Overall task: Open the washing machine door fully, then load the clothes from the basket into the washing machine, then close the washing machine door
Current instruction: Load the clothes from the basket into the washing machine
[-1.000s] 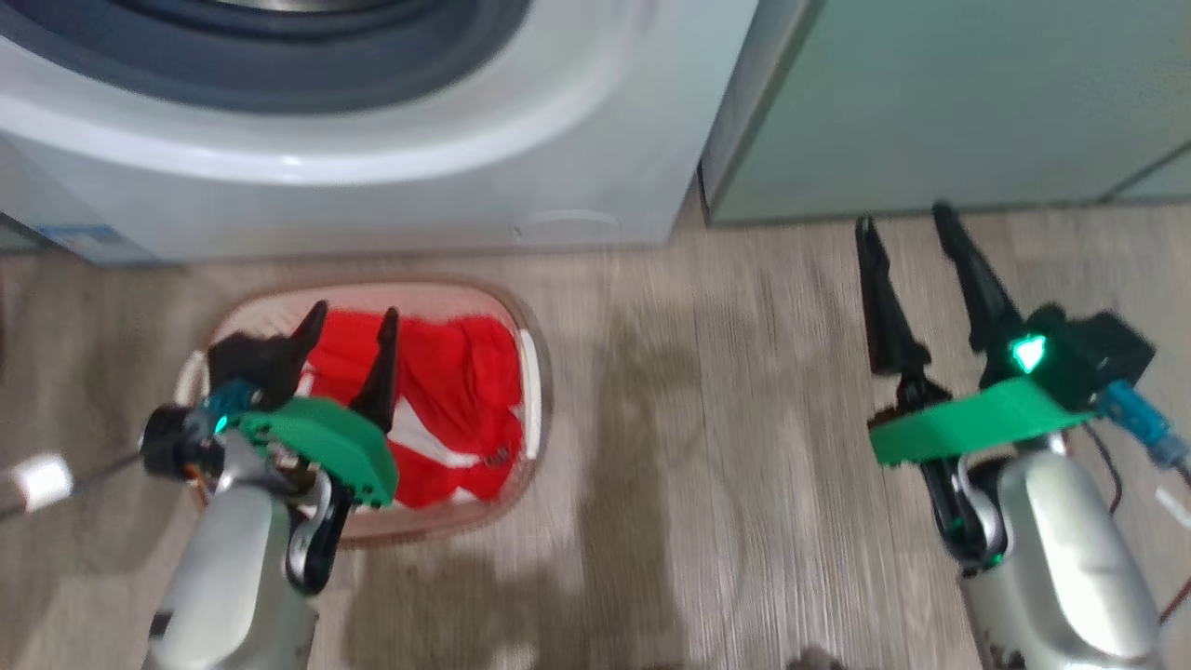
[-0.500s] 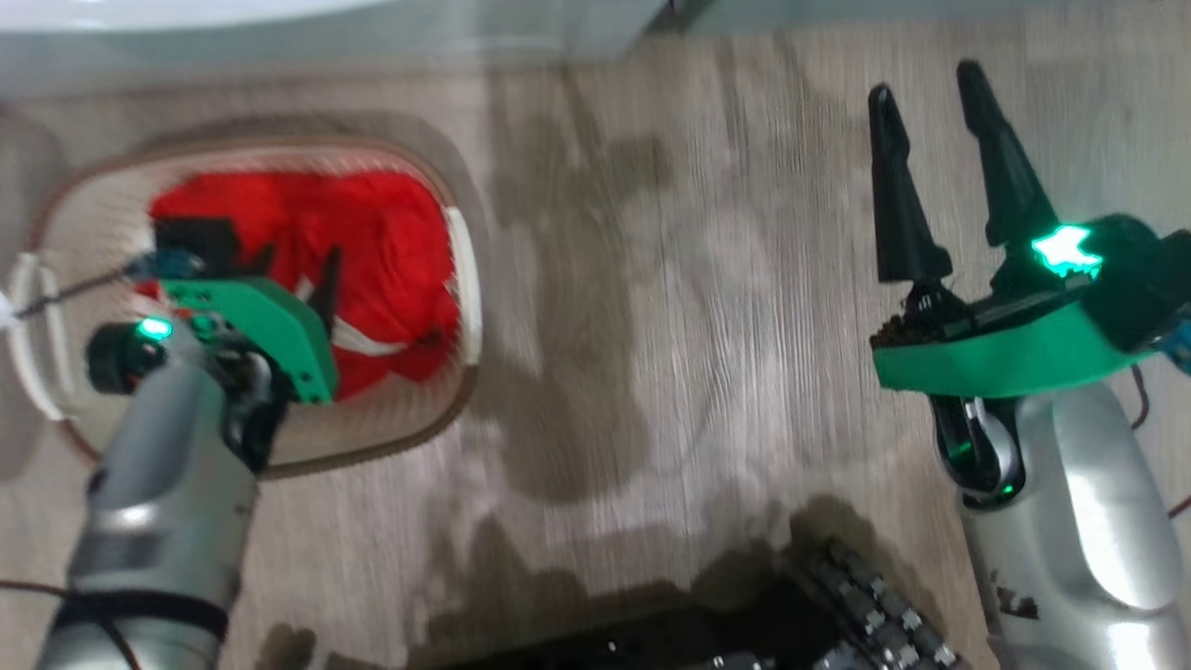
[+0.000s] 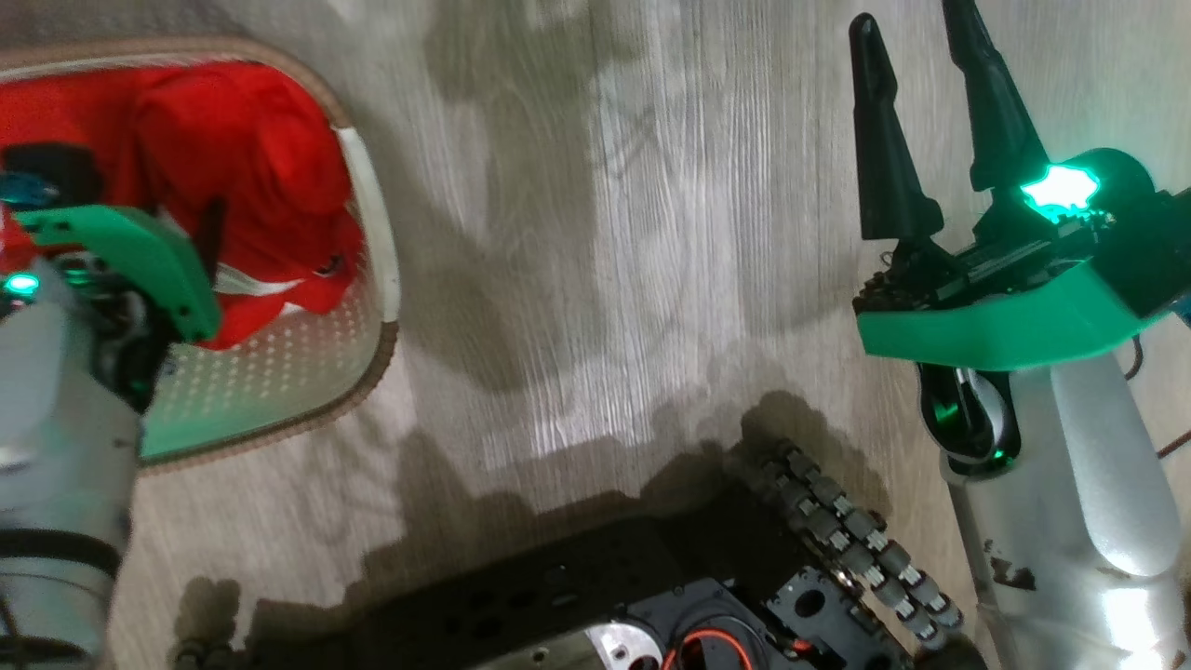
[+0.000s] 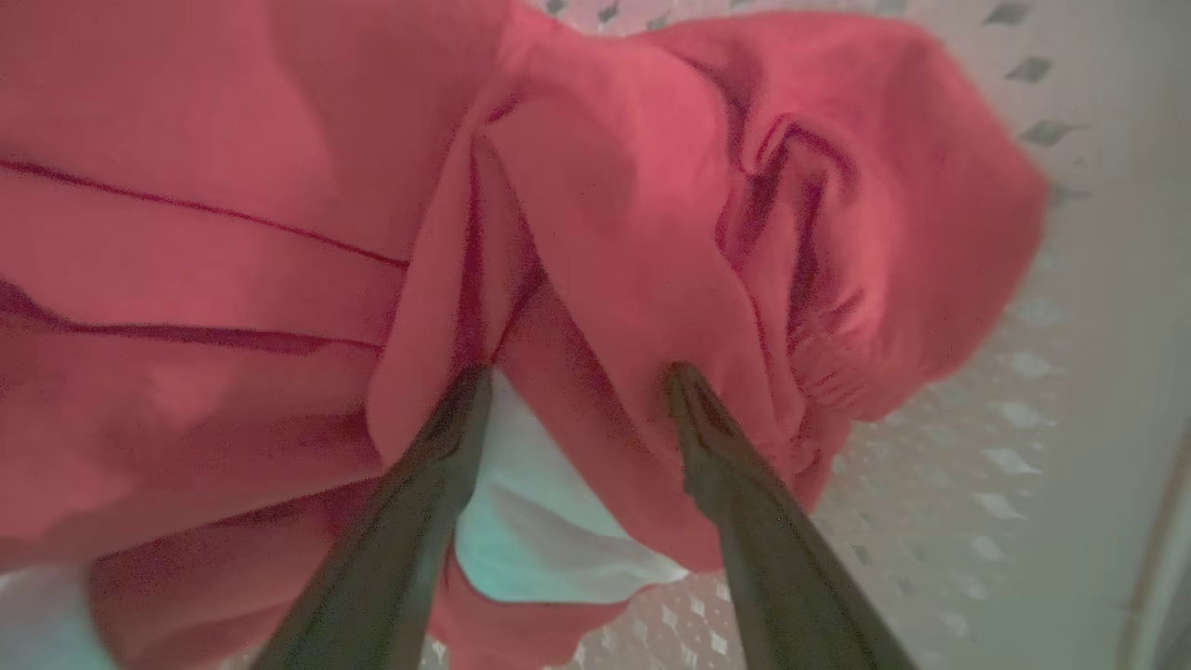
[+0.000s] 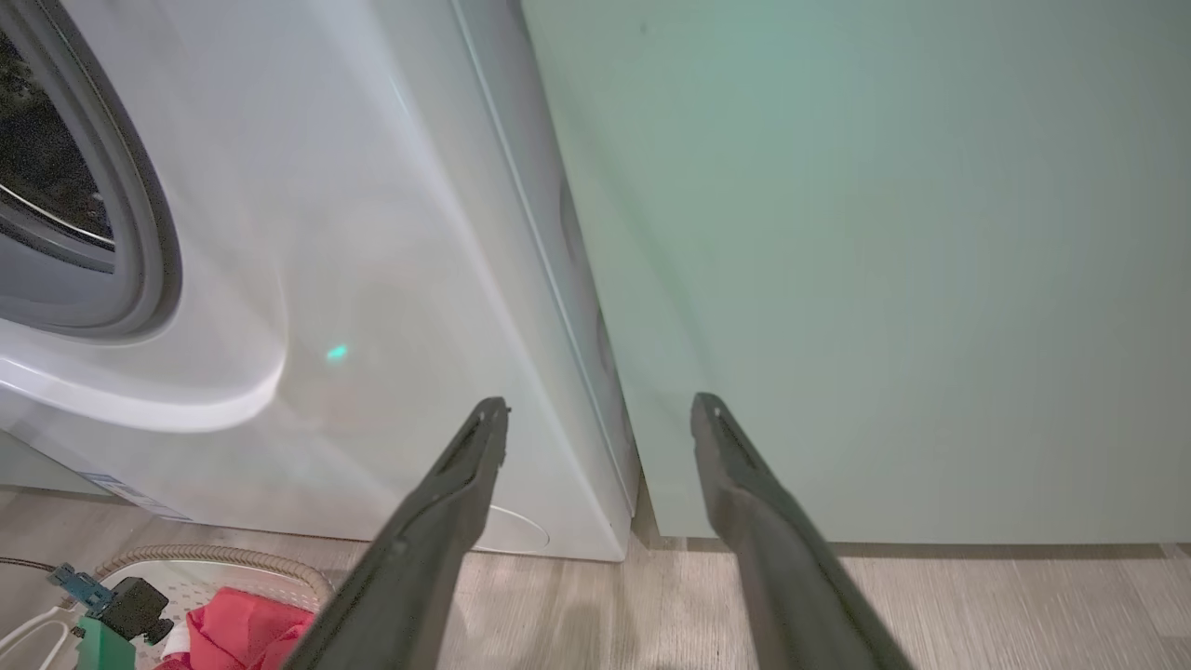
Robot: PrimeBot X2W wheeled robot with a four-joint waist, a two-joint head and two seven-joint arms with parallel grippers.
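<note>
1. I see the left gripper [image 4: 579,370] down inside the basket [image 3: 365,391], jaws spread wide and not clamped on anything.
2. Its fingertips [image 4: 465,400] both touch the clothes [image 4: 605,186]. A fold of red fabric sits between them, with a white panel [image 4: 530,521] just under that fold.
3. The clothes are a crumpled red shirt pile in the basket. The pile lies against the wall on the side with the white handle [image 3: 372,233], and a white stripe shows near the gripper.
4. The basket's perforated cream bottom [image 3: 279,363] is bare on the side of the pile nearest the robot, and its brown rim is raised above the wood-look floor [image 3: 605,233].
5. The right gripper [image 3: 907,19] is well to the right of the basket, over the floor. Its jaws are wide apart with nothing between them.
6. The washing machine [image 5: 372,233] stands just behind the basket. The right wrist view puts the basket at the foot of its white front.
7. Its grey rubber seal [image 5: 140,233] and a dark slice of drum [image 5: 37,158] show above the basket.
8. A pale green cabinet [image 5: 884,233] is just beside the washing machine, on the side away from the basket.
9. The robot's black base [image 3: 605,596] is on the floor, apart from the basket and on its right.
</note>
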